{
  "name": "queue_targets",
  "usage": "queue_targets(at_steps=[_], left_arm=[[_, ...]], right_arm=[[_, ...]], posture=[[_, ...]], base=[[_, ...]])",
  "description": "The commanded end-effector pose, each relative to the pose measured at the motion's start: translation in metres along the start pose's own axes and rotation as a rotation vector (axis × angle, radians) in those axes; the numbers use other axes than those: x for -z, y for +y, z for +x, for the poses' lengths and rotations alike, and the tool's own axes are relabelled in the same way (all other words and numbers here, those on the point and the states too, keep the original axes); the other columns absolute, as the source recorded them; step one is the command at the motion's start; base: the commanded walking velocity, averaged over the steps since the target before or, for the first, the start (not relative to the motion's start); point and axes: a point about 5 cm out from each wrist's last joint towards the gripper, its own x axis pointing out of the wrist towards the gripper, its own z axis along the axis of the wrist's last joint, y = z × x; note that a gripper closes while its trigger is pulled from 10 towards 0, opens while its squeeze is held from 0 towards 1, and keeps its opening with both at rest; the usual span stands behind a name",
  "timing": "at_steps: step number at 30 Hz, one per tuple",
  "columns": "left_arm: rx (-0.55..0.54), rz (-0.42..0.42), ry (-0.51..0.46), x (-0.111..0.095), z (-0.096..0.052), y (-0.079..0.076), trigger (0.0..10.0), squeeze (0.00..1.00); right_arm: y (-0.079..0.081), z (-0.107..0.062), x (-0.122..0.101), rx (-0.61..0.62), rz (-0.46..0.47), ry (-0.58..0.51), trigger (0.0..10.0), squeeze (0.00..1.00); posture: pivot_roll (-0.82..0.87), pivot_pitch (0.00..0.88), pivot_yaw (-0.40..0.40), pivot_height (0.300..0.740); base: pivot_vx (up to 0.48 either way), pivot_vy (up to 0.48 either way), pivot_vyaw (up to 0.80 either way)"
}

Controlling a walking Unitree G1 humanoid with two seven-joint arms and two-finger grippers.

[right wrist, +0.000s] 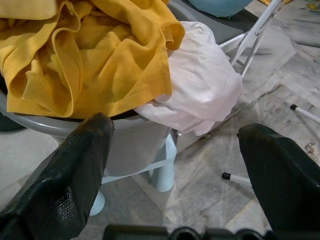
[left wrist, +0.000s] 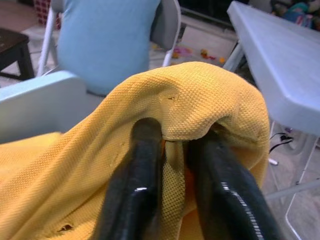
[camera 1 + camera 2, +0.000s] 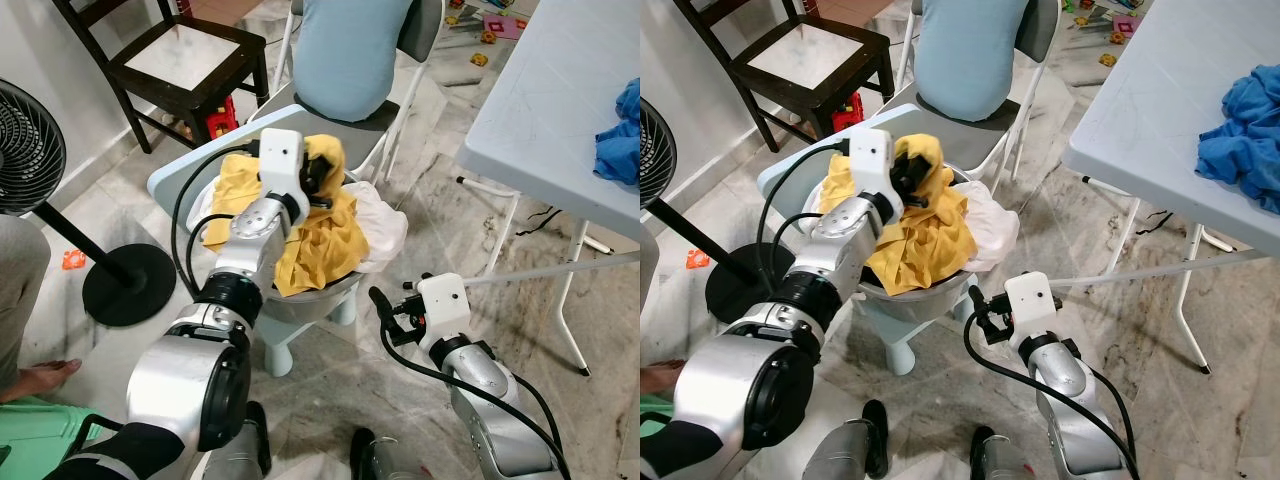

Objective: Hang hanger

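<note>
A yellow shirt (image 3: pixel 315 240) lies heaped in a grey basin (image 3: pixel 310 300) on a light blue stool (image 3: pixel 200 165). My left gripper (image 3: pixel 322 180) reaches over the basin's top and is shut on a raised fold of the yellow shirt (image 2: pixel 200 95), which drapes over both fingers (image 2: pixel 145 165). A white cloth (image 3: pixel 385 225) hangs over the basin's right rim. My right gripper (image 3: pixel 385 310) is low in front of the basin, open, with nothing between its fingers (image 1: pixel 75 165). It faces the basin wall (image 1: pixel 130 140) and the white cloth (image 1: pixel 200 85).
A grey folding chair (image 3: pixel 415 40) holding a light blue shape stands behind the basin. A white folding table (image 3: pixel 540 110) with a blue cloth (image 3: pixel 620 140) is on the right. At the left are a standing fan (image 3: pixel 30 160), a dark wooden chair (image 3: pixel 190 60) and a person's foot (image 3: pixel 40 375).
</note>
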Motion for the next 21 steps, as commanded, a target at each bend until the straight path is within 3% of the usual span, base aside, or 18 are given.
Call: queue_targets(at_steps=[1, 5, 6, 7, 8, 9, 10, 11, 13, 16, 21], left_arm=[[0.025, 0.029, -0.006, -0.002, 0.003, -0.008, 10.0, 0.0], [0.033, 0.048, 0.019, 0.007, 0.0, -0.008, 10.0, 0.0], [0.04, 0.073, 0.039, 0.014, -0.003, -0.007, 10.0, 0.1], [0.04, 0.073, 0.039, 0.014, -0.003, -0.007, 10.0, 0.1], [0.047, 0.101, 0.056, 0.02, -0.005, -0.006, 10.0, 1.0], [0.114, 0.196, 0.105, 0.034, -0.012, -0.008, 10.0, 1.0], [0.144, 0.234, 0.135, 0.041, -0.015, -0.008, 10.0, 1.0], [0.161, 0.256, 0.156, 0.045, -0.016, -0.009, 10.0, 1.0], [0.181, 0.27, 0.349, 0.07, -0.026, -0.003, 10.0, 1.0], [0.137, 0.236, 0.381, 0.074, -0.029, 0.004, 10.0, 1.0], [0.049, 0.255, 0.39, 0.071, -0.03, 0.017, 10.0, 1.0]], right_arm=[[0.0, -0.003, 0.004, 0.007, 0.003, 0.016, 10.0, 0.0], [0.001, -0.003, 0.004, 0.008, 0.003, 0.016, 10.0, 0.0], [0.001, -0.003, 0.004, 0.008, 0.004, 0.016, 10.0, 0.0], [0.001, -0.003, 0.004, 0.008, 0.004, 0.016, 10.0, 0.0], [0.001, -0.003, 0.004, 0.008, 0.005, 0.016, 10.0, 0.0], [0.001, -0.003, 0.004, 0.006, 0.007, 0.016, 10.0, 0.0], [0.001, -0.003, 0.004, 0.005, 0.007, 0.017, 10.0, 0.0], [0.001, -0.003, 0.003, 0.004, 0.007, 0.017, 10.0, 0.0], [0.0, -0.003, 0.003, 0.003, 0.007, 0.018, 10.0, 0.0], [0.0, -0.003, 0.004, 0.001, 0.006, 0.019, 10.0, 0.0], [-0.001, -0.003, 0.004, 0.0, 0.004, 0.021, 10.0, 0.0]], posture=[[-0.07, 0.271, -0.011, 0.74], [-0.07, 0.273, -0.01, 0.74], [-0.07, 0.274, -0.01, 0.74], [-0.07, 0.274, -0.01, 0.74], [-0.07, 0.274, -0.01, 0.74], [-0.07, 0.274, -0.01, 0.74], [-0.06, 0.278, -0.013, 0.74], [-0.06, 0.278, -0.013, 0.74], [-0.06, 0.278, -0.014, 0.74], [-0.06, 0.278, -0.016, 0.74], [-0.06, 0.279, -0.019, 0.74]], base=[[0.0, 0.0, 0.0], [0.0, 0.0, 0.0], [0.0, 0.0, 0.0], [0.0, 0.0, 0.0], [0.0, 0.0, 0.0], [0.0, 0.0, 0.0], [0.0, 0.0, 0.0], [0.0, 0.0, 0.0], [0.0, 0.0, 0.0], [0.0, 0.0, 0.0], [0.0, 0.0, 0.0]])
